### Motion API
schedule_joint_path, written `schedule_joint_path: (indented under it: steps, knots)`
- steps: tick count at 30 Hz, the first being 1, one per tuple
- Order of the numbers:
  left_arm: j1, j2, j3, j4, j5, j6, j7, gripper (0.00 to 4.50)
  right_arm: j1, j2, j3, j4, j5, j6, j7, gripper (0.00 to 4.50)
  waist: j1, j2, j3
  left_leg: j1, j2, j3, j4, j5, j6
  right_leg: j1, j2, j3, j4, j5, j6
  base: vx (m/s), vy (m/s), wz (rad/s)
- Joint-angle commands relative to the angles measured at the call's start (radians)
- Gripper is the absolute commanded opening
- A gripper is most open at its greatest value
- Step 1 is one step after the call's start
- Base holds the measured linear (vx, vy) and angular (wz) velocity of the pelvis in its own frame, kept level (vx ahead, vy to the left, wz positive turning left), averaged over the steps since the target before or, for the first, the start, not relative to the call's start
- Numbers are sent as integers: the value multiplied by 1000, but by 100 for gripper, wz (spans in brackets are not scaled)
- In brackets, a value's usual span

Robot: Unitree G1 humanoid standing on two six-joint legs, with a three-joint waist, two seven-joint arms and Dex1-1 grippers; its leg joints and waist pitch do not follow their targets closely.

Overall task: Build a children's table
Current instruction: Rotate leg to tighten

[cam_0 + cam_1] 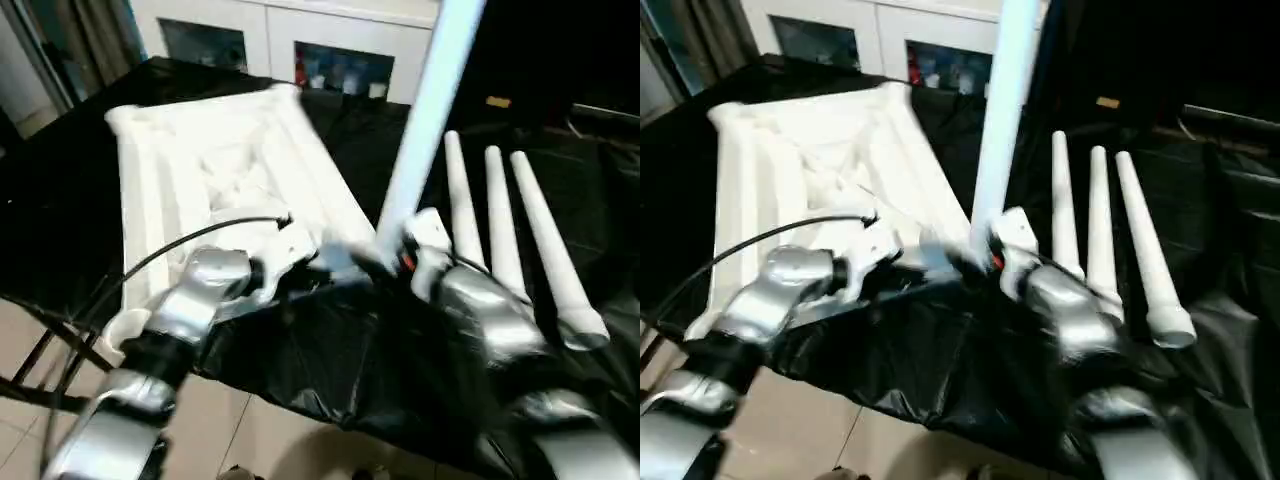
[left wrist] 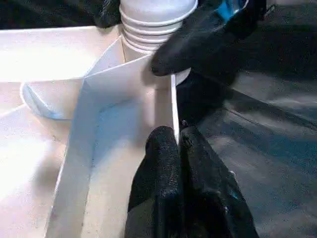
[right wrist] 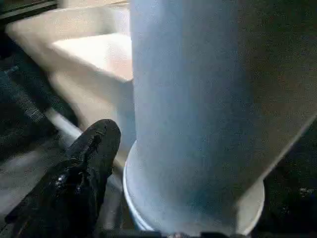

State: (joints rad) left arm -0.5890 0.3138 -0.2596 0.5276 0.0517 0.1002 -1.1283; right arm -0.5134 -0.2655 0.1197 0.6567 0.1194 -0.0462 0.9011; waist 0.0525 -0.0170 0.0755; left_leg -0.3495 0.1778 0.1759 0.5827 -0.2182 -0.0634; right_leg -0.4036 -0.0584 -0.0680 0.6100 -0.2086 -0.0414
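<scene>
Left eye view: top (image 1: 200, 170) upside down on black cloth (image 1: 330, 370), ribbed underside up, near corner at the table edge. One leg (image 1: 425, 110) upright in the near right corner socket, rising out past the upper picture edge. Three more legs (image 1: 500, 220) flat on the cloth to the right of the top, side by side, thin ends away from the robot, wide ends near.

Left wrist view: ridged collar (image 2: 153, 29) of the upright leg seated at the corner, where the thin side wall (image 2: 174, 114) ends. Left gripper (image 2: 181, 148) clenched on that wall edge, fingers pressed together with the wall between the tips. Right gripper's finger (image 2: 193, 44) against the collar, just above the rim.

Right wrist view: upright leg close in front, wide base at the bottom, one black finger (image 3: 94, 148) just beside it, apart from the tube. Right gripper (image 1: 390, 262) spread around the leg's foot; grasp or release cannot be told.

Beyond the table: white cabinet (image 1: 280, 30) with glass doors, tiled floor (image 1: 220, 420) below the near edge.
</scene>
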Motion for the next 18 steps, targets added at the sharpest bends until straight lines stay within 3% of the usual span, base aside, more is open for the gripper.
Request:
schedule_joint_path:
  steps: [1,6,15,18]
  knots:
    - [21,-6,-60,-7,-12,-20,-66,0,22,-6,70,-56,17,27,143,378,5,-5,-50,-3,65,-16,-62,-27,167,62,-98,61,-58,0,-274,0,0,0]
    - [30,45,-73,-25,-22,-36,-144,0,43,-89,110,-131,36,71,304,365,14,-6,-48,-1,68,-14,-62,-42,153,58,-98,60,-60,-47,-263,0,0,0]
    - [37,63,-76,-30,-20,-47,-176,0,58,-94,121,-165,48,112,344,287,15,-9,-49,-3,66,-15,-62,-20,145,58,-99,60,-58,-34,-262,0,0,0]
    - [33,50,-64,-21,-24,-35,-144,0,63,-58,96,-165,57,143,280,279,14,-9,-48,-3,65,-15,-63,-30,139,58,-99,60,-61,-51,-261,0,0,0]
